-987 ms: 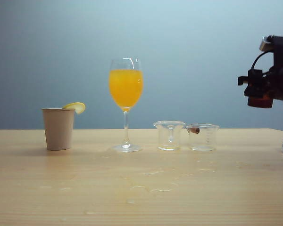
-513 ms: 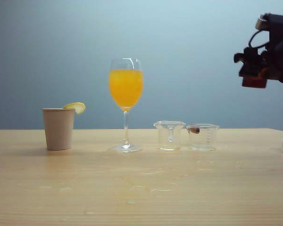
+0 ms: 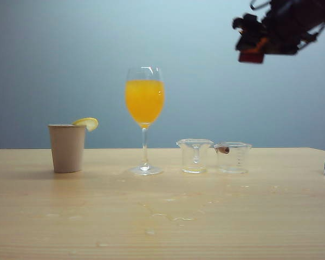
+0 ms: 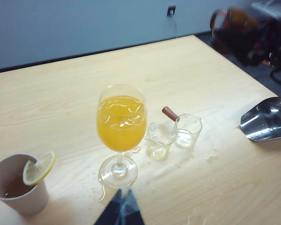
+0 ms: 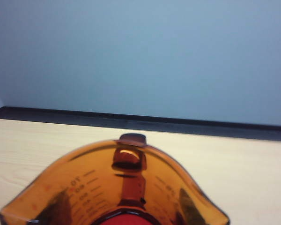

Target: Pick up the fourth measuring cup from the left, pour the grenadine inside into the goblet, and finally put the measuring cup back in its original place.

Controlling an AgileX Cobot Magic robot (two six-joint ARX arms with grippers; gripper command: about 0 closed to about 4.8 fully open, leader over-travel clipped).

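Blue-grey wall behind a pale wooden table (image 3: 162, 216), wet in patches with clear droplets near the middle.

On the table, left to right in the exterior view: beige paper cup (image 3: 67, 148) with a lemon slice (image 3: 86, 123) on its rim, goblet (image 3: 144, 119) filled with orange juice (image 3: 144, 100), then two clear measuring cups (image 3: 195, 155) (image 3: 233, 157) side by side, nearly touching. A small brown handle-like piece (image 3: 223, 149) sits at the rim of the right-hand one. A shiny metal scoop (image 4: 267, 119) lies at the table's right edge.

Right gripper (image 3: 260, 46) is high in the air at upper right, well above the table and to the right of the goblet — clamped on the measuring cup (image 5: 114, 185), which looks amber-brown from the wrist camera. Grenadine (image 5: 126, 219) shows red at the bottom of the cup. Graduation marks are moulded on the inside wall; the numbers are blurred and I can't read them reliably.

Left gripper (image 4: 121, 211): only a dark tip shows at the frame edge, above the table just in front of the goblet's foot. Can't tell if its fingers are apart or together.

No brands or other legible writing.
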